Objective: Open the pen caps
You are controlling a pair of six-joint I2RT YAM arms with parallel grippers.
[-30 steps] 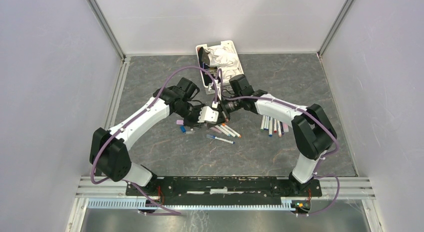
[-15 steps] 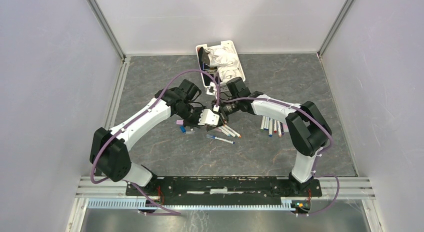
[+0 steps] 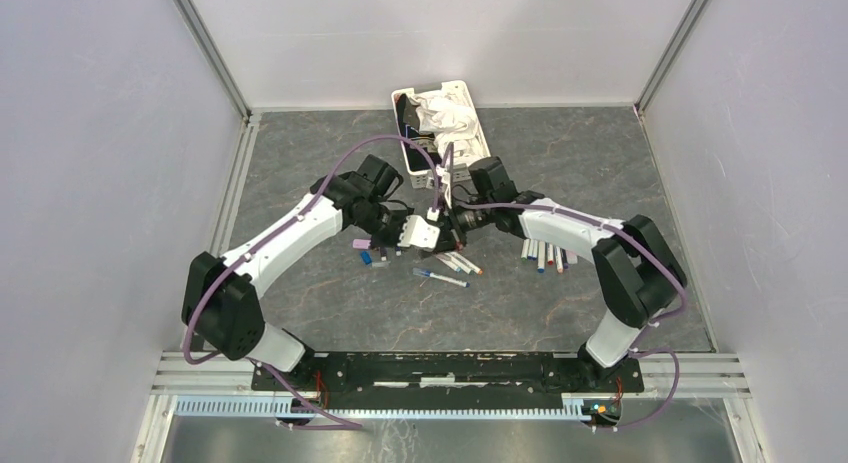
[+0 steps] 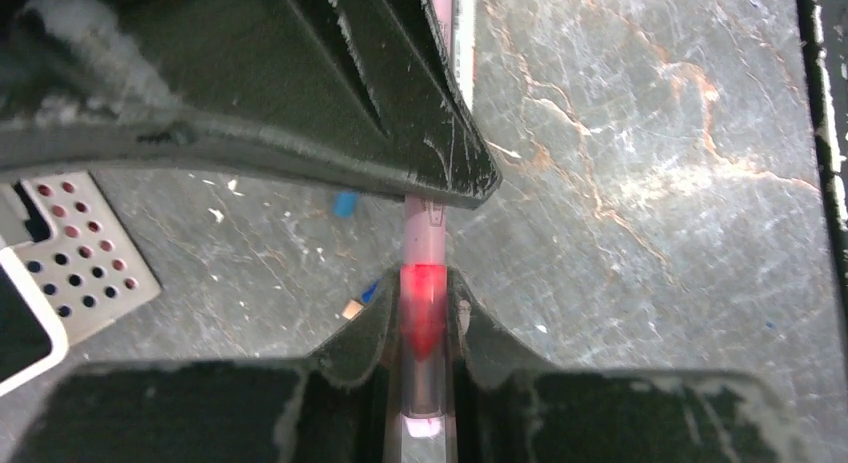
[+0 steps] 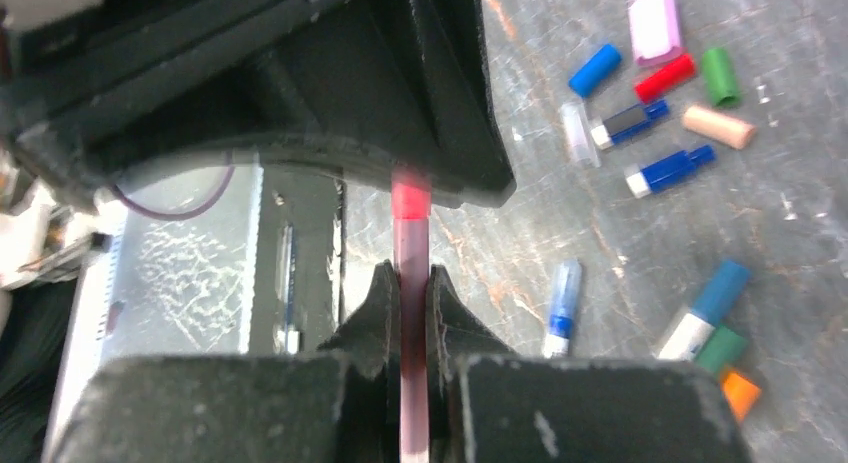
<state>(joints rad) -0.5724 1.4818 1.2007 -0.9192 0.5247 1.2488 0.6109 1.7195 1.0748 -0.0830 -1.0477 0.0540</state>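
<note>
Grey marbled bench (image 3: 520, 313) enclosed by pale walls (image 3: 100, 183) on three sides. Left pincer (image 4: 423, 318) clamped on red-tipped pen (image 4: 423, 248); right pincer (image 5: 410, 298) clamped on same pen, held off bench. Loose pen caps (image 5: 665, 78) scattered just beside. Other pens (image 3: 545, 253) rowed to right; basket (image 3: 445, 123) close behind. Bare bench seen toward near edge.

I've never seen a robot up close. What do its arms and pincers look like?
Both the left arm and right arm have smooth white shells between chunky black joints, with a purple cable looping alongside each. The left gripper and right gripper each end in two black wedge-shaped fingers, scratched pale at the edges.
</note>
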